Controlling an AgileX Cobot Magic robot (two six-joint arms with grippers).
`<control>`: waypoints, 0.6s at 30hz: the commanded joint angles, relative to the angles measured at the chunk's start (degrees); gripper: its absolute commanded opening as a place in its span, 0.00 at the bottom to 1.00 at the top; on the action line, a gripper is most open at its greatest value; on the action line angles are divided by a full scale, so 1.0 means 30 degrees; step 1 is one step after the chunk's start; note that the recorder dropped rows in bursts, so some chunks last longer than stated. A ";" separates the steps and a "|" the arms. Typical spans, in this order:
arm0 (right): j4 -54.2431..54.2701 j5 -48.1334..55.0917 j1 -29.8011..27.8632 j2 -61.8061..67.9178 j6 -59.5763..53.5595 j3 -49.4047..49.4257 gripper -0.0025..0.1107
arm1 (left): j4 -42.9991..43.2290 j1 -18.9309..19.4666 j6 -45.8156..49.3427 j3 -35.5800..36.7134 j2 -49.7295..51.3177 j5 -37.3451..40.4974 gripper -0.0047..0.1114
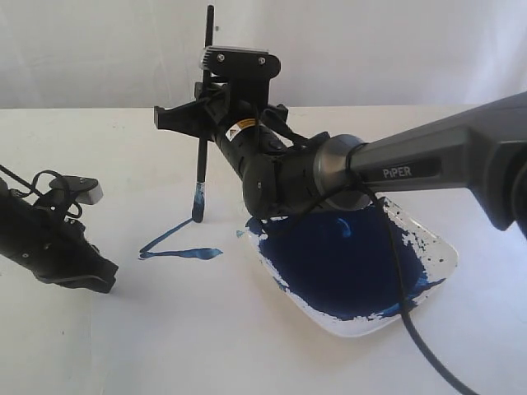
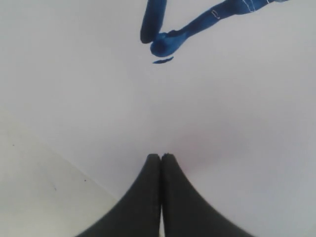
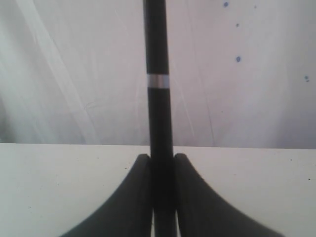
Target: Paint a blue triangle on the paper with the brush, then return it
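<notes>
My right gripper [image 1: 202, 105] [image 3: 161, 157] reaches across from the right and is shut on the brush [image 1: 204, 123] [image 3: 158, 49], a black handle with a pale band, held nearly upright. Its blue-stained tip [image 1: 198, 210] stands at the paper [image 1: 181, 239] [image 2: 222, 108], at the upper end of a slanted blue stroke. That stroke and a flat one form the blue triangle's lines [image 1: 177, 253] [image 2: 197, 22], meeting in a left corner. My left gripper [image 1: 103, 276] [image 2: 161, 156] rests low at the left, shut and empty, over the paper near its edge.
A clear square dish [image 1: 436, 247] holding a dark-blue paint pool [image 1: 346, 259] sits right of the strokes, under the right arm. A black cable [image 1: 412, 321] runs across the dish toward the front. White table [image 2: 39, 197] lies beyond the paper's edge.
</notes>
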 commanded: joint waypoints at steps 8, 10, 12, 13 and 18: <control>0.0026 0.1118 -0.0110 -0.0307 -0.1273 -0.0038 0.02 | -0.0125 -0.0028 0.0051 0.0173 -0.0035 0.0208 0.04; 0.0026 0.1584 -0.0110 -0.0477 -0.1273 -0.0038 0.02 | -0.0125 -0.0028 0.0051 0.0173 -0.0035 0.0208 0.04; 0.0026 0.1959 -0.0110 -0.0612 -0.1273 -0.0038 0.02 | -0.0125 -0.0028 0.0051 0.0173 -0.0035 0.0208 0.04; 0.0026 0.2044 -0.0110 -0.0687 -0.1315 -0.0038 0.02 | -0.0125 -0.0028 0.0051 0.0173 -0.0035 0.0208 0.04; 0.0026 0.3183 -0.0110 -0.0806 -0.1728 -0.0038 0.02 | -0.0125 -0.0028 0.0051 0.0173 -0.0035 0.0208 0.04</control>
